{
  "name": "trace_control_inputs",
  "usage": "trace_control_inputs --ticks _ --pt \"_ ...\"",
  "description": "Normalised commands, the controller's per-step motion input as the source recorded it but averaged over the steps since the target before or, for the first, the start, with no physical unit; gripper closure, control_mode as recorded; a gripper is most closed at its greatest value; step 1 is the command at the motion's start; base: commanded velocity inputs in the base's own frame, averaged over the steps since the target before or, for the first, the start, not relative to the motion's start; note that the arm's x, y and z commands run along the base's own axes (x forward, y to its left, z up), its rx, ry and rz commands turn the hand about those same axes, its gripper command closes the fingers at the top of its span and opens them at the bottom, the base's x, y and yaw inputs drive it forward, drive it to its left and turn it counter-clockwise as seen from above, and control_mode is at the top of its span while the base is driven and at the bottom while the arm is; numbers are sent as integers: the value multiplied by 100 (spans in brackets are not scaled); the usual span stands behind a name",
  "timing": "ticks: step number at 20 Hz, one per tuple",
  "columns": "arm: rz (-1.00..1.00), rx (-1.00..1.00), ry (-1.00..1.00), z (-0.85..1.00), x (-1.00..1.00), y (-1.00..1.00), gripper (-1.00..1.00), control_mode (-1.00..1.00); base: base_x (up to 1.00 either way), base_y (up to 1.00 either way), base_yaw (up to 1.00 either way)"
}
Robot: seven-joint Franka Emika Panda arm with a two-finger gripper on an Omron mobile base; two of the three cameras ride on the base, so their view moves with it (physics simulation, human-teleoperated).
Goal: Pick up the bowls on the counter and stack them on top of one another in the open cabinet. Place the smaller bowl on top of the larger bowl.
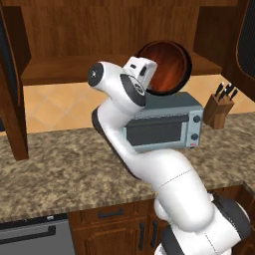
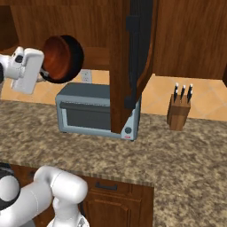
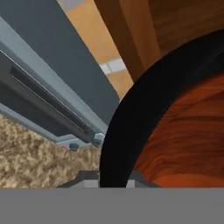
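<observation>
We see even, soft light with no single clear source and no hard shadows. The white arm [image 1: 149, 164] is the brightest thing and shades gently to grey underneath. The cabinet [image 1: 99, 30] interior is dimmer and warm. A faint sheen lies on the bowl [image 1: 167, 67] and the toaster oven [image 2: 88, 113] glass. The renders look slightly soft and pixelated throughout; in the hand view the close bowl rim is blurred.
</observation>
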Motion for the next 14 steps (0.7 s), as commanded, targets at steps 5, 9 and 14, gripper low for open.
trace_control_inputs --ticks 5,9,14 --pt "28 6 -3 46 73 -8 100 -100 0 0 0" --pt "15 3 7 2 100 -18 100 -100 0 0 0" --pt "7 0 4 0 100 0 100 -100 0 0 0"
